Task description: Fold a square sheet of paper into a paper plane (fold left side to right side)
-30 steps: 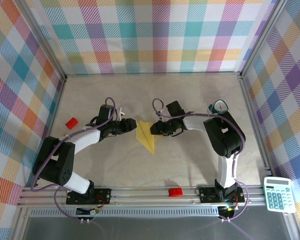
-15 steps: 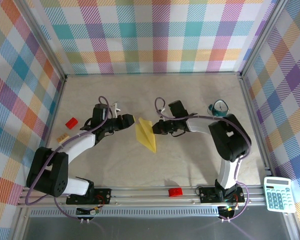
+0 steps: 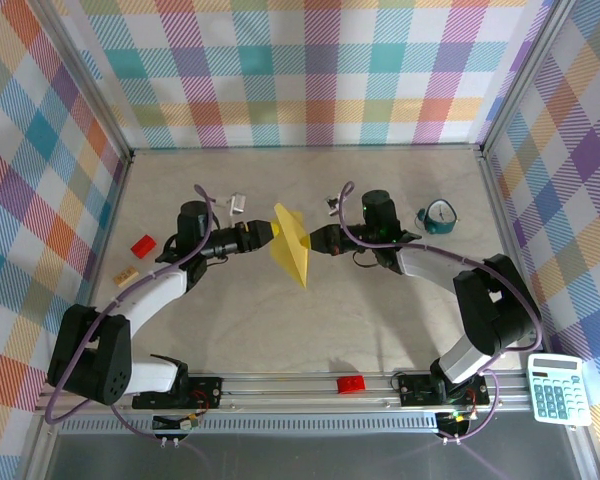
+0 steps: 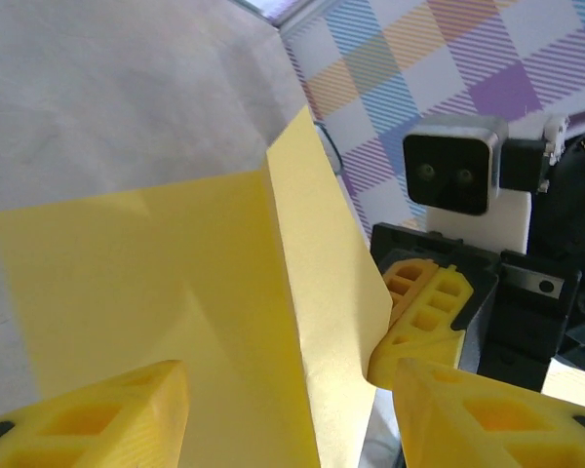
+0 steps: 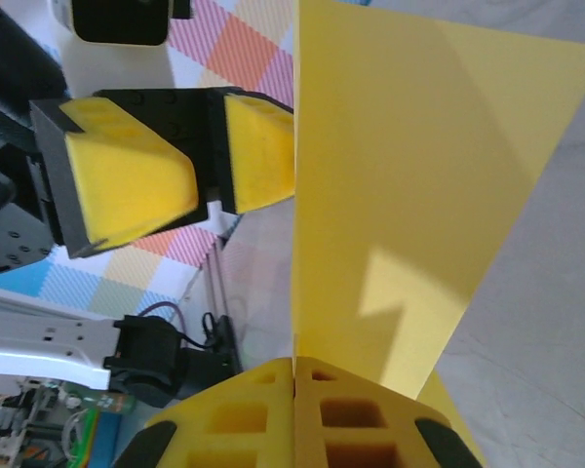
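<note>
The square sheet of paper is yellow and folded to a pointed shape. It is raised off the table, mid-scene, between the two grippers. My right gripper is shut on its right edge; in the right wrist view the paper rises straight out of the closed gripper. My left gripper is open at the paper's left side. In the left wrist view the gripper straddles the paper without pinching it. The right gripper's fingers show just past the paper's far edge.
A red brick and a small tan block lie at the left. The small white piece behind the left gripper is its wrist camera. A teal object stands at the right. Another red brick sits on the front rail, a calculator outside it.
The right gripper closed on the paper and lifted it from the table. Both grippers moved toward the back. The left gripper's jaws spread wider.
</note>
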Controlling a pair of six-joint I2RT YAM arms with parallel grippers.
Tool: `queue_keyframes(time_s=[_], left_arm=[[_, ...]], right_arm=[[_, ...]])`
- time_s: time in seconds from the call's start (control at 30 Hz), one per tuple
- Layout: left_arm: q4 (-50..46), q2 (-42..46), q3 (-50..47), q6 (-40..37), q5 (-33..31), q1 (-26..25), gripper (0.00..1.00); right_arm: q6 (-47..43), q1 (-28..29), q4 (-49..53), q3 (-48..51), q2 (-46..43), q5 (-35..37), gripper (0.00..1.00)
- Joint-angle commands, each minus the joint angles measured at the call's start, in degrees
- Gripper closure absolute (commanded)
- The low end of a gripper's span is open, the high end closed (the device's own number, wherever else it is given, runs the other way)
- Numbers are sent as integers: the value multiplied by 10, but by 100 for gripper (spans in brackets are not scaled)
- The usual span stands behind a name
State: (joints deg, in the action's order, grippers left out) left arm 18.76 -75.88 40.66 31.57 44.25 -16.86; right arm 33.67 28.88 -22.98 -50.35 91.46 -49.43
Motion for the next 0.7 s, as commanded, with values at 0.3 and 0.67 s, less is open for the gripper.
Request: queue_keyframes(time_s=[0.3, 0.67], left_arm=[[44, -27, 38, 4, 39, -26, 58], [78, -16, 31, 42, 24, -26, 89]], right_arm=[[45, 15, -65, -18, 21, -41, 100], [48, 4, -62, -3, -15, -30, 80]])
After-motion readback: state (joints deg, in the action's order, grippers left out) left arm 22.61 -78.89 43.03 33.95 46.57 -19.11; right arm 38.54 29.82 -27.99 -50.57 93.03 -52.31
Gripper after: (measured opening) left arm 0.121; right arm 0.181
